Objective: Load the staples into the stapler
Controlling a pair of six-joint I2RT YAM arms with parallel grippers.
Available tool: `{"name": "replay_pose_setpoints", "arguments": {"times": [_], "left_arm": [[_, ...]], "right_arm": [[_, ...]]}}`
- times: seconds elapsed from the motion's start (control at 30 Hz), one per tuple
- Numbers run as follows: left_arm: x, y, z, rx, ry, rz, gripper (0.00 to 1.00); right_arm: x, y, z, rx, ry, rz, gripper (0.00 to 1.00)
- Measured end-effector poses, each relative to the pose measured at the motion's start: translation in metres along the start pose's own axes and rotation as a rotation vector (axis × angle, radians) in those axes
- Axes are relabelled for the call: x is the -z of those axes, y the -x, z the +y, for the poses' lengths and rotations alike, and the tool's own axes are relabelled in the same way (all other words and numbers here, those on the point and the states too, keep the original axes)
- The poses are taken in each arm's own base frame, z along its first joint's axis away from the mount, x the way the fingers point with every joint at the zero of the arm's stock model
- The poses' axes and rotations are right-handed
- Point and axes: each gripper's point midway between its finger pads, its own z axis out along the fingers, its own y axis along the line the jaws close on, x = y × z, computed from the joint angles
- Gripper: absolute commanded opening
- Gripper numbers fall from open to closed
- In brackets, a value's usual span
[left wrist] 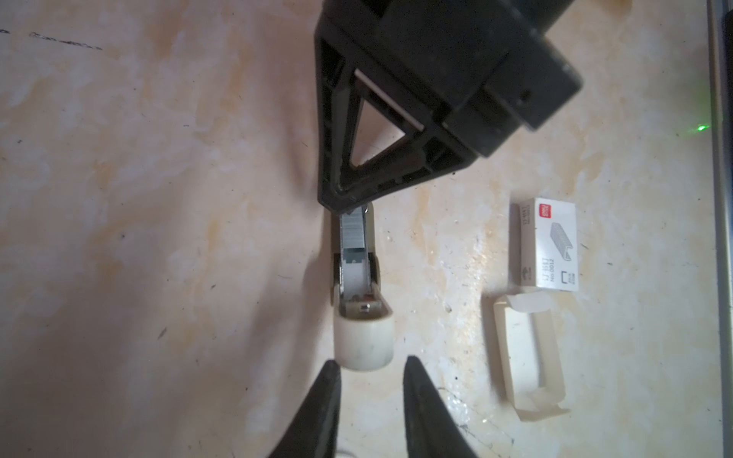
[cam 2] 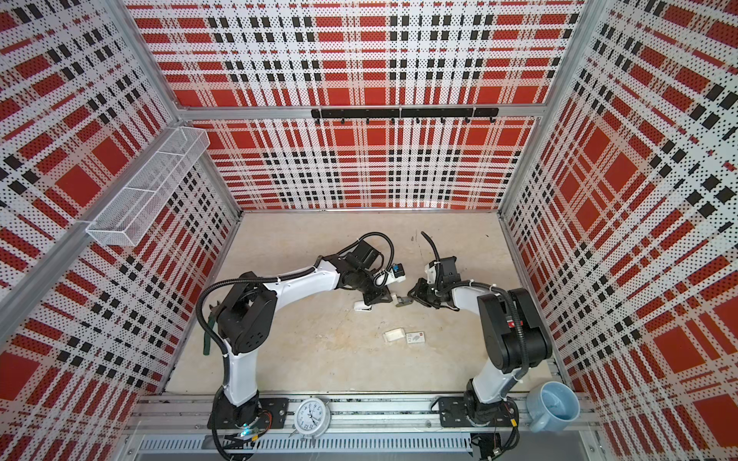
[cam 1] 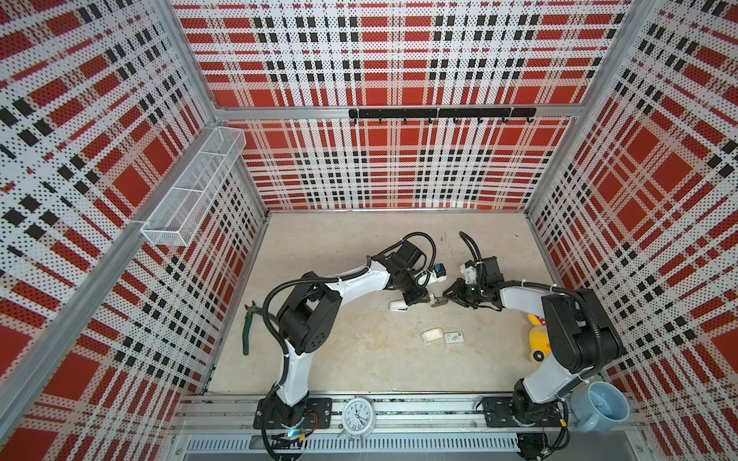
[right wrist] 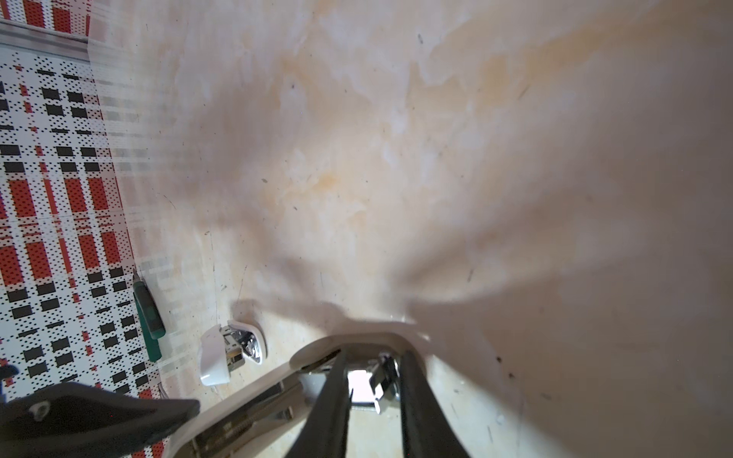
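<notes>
The cream stapler [left wrist: 363,341] lies open on the floor between my two grippers, in both top views [cam 1: 436,300] [cam 2: 401,300]. A silver-grey strip of staples [left wrist: 352,234] sits in its metal channel. My left gripper [left wrist: 371,366] is open a little. Bare floor shows between its fingers, and the stapler's rounded end is right at their tips. My right gripper [right wrist: 373,357] is at the stapler's other end, with one fingertip [left wrist: 341,198] on the end of the staple strip. Its fingers stand slightly apart round a metal part. I cannot make out a grip.
A printed staple box [left wrist: 549,246] and an empty white tray [left wrist: 523,357] lie nearer the front. A white and chrome piece [right wrist: 232,353] rests under the left gripper. Green-handled pliers [cam 1: 249,327] lie by the left wall. A yellow toy [cam 1: 537,339], a blue mug [cam 1: 599,405] and a clock [cam 1: 358,415] are close by.
</notes>
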Motion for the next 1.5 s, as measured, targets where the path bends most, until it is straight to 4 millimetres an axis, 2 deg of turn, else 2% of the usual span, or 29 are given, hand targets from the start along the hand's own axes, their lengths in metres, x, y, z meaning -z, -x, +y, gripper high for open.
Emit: {"name": "replay_pose_setpoints", "arguments": {"times": [0.33,0.77,0.87,0.93,1.03,1.27,1.37,1.5], "left_arm": [[-0.012,0.007,0.003,-0.011,-0.003,0.001,0.34],[-0.014,0.013,0.0,-0.029,0.0,-0.003,0.34],[-0.014,0.013,0.0,-0.034,0.005,-0.001,0.43],[-0.012,0.011,-0.001,-0.032,0.005,0.0,0.51],[-0.002,0.008,-0.007,-0.035,0.008,0.0,0.56],[0.037,0.029,-0.01,-0.078,0.056,-0.079,0.56],[0.036,0.025,-0.006,-0.076,0.063,-0.08,0.56],[0.025,0.004,-0.004,-0.05,0.053,-0.039,0.58]], "right_arm": [[0.0,0.0,0.0,-0.004,0.003,0.002,0.24],[-0.001,-0.004,0.0,-0.016,0.01,0.01,0.23],[-0.001,-0.004,0.0,-0.019,0.014,0.011,0.23],[-0.001,-0.004,0.0,-0.019,0.015,0.011,0.23],[-0.001,-0.004,0.0,-0.018,0.015,0.01,0.23],[-0.003,-0.003,0.001,-0.022,0.027,0.01,0.23],[-0.003,-0.003,0.002,-0.029,0.033,0.014,0.22],[-0.003,-0.003,0.002,-0.04,0.037,0.015,0.22]]}}
